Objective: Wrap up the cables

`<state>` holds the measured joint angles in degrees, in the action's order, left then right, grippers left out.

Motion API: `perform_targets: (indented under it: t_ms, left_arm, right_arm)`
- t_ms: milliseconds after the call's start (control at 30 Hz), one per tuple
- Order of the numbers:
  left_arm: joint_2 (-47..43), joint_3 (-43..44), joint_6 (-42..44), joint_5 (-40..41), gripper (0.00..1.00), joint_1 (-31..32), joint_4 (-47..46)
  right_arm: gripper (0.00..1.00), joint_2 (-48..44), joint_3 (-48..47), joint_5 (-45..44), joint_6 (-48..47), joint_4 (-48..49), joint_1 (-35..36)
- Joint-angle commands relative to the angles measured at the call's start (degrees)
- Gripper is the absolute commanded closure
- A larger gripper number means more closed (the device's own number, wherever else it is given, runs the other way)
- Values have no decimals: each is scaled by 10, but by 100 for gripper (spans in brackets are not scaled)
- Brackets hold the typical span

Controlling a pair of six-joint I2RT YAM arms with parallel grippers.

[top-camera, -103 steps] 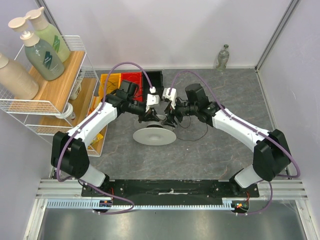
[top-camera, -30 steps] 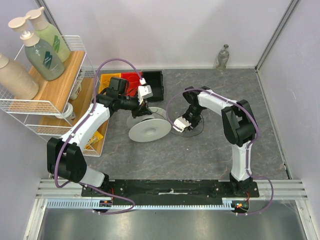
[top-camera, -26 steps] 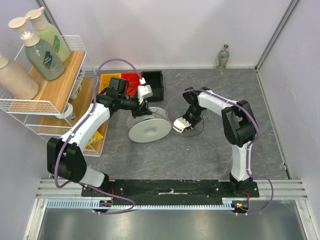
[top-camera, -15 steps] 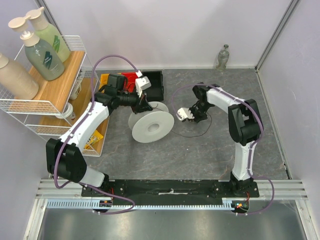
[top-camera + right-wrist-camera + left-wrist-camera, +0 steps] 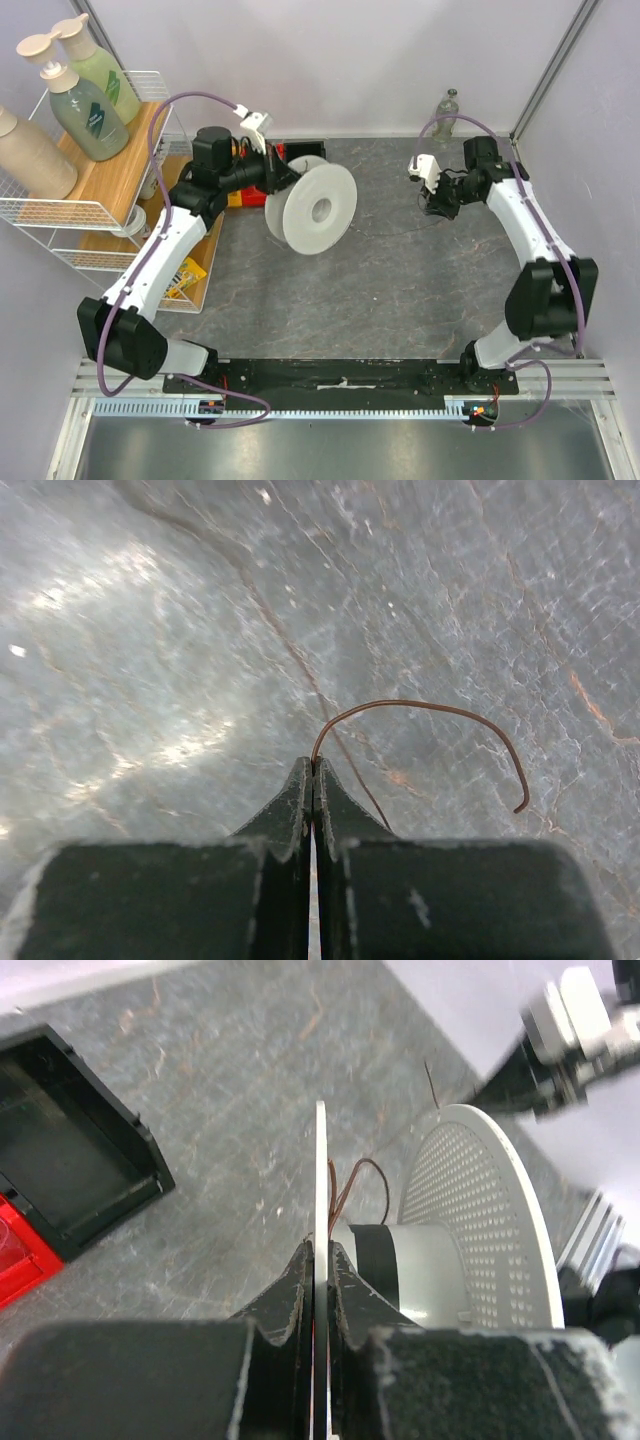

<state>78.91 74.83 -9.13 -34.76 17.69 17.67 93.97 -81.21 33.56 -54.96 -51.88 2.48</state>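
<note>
A white spool (image 5: 312, 205) hangs tilted above the table, and my left gripper (image 5: 272, 175) is shut on its far flange. In the left wrist view that flange (image 5: 321, 1160) shows edge-on between the closed fingertips of the gripper (image 5: 320, 1252). Beyond it are the grey hub (image 5: 425, 1265) and thin loops of the cable (image 5: 352, 1182). My right gripper (image 5: 437, 200) is at the back right, apart from the spool. In its wrist view the gripper (image 5: 314, 768) is shut on the thin brownish-black cable (image 5: 430, 707), which curls free above the table.
A wire rack (image 5: 95, 205) with pump bottles stands at the left. Red, black and yellow bins (image 5: 295, 155) sit behind the spool. A small bottle (image 5: 447, 113) stands at the back wall. Walls close in on the right and the back.
The left arm lifted the spool off the table and swung it up toward the back. The right gripper closed on the cable and carried it to the back right.
</note>
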Motion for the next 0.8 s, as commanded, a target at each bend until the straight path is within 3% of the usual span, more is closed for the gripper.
perform_targets:
  t_ms: [0,167,300,767]
  left_arm:
    - [3,81,-166,85,98,-3,-104]
    - [47,162,-246,233,99,-2,-83]
    - [116,273,-294,376,98,3,26]
    - [189,290,-264,505,98,30,39]
  right_arm:
    - [100,-110,46,69,101,29,7]
    - [100,-228,70,104,153,56,8]
    - [100,-287,73,141,158,59,7]
    - [100,-296,8,192,172,27,18]
